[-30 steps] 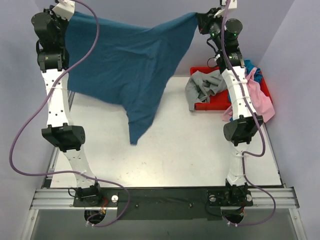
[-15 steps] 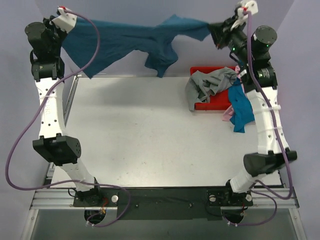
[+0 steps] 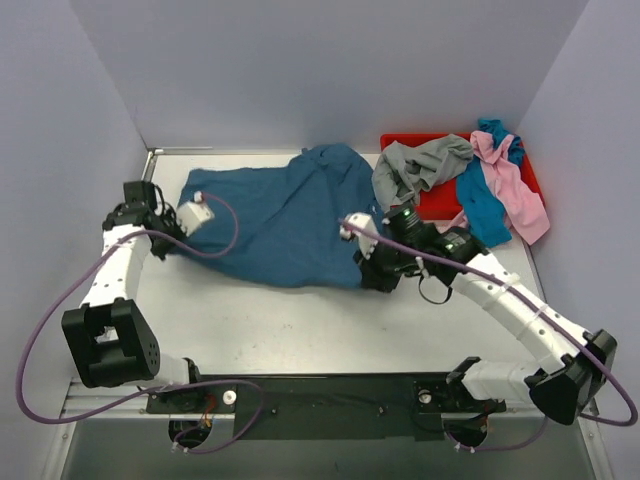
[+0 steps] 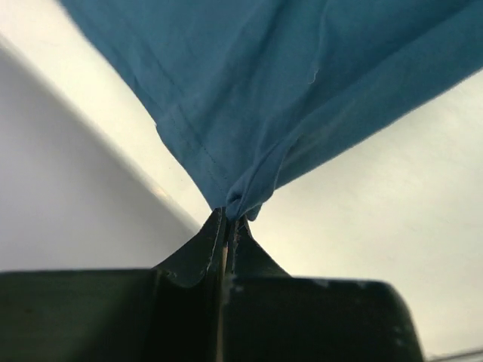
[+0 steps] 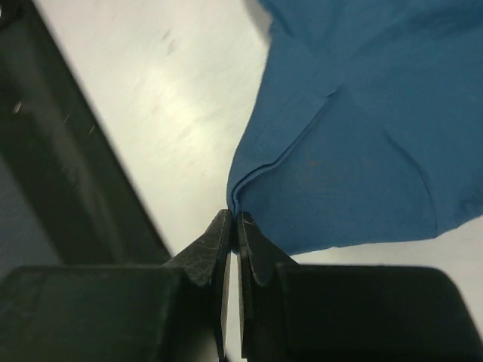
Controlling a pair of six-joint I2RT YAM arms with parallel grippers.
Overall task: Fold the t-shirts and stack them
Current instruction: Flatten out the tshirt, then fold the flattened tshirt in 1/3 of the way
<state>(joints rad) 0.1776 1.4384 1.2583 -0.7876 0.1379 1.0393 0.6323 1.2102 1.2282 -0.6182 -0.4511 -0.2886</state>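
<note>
The dark teal-blue t-shirt (image 3: pixel 285 220) hangs from my two grippers, its far part on the table. My left gripper (image 3: pixel 172 245) is above the table at the shirt's left edge and shut on a bunched fold of it (image 4: pixel 230 215). My right gripper (image 3: pixel 365 272) is above the table at the shirt's near right corner and shut on its hem (image 5: pixel 235 215). The grey t-shirt (image 3: pixel 420 165), the brighter turquoise-blue t-shirt (image 3: pixel 480 205) and the pink t-shirt (image 3: pixel 510 185) lie in a heap at the back right.
A red tray (image 3: pixel 400 142) sits at the back right under the heaped shirts, which hang over its edges. Walls close in the table at the left, back and right. A black rail (image 3: pixel 330 390) runs along the near edge.
Both arms have come down from high at the back toward the table. The teal shirt, stretched in the air before, now lies only partly on the surface. The turquoise shirt still hangs by the right arm.
</note>
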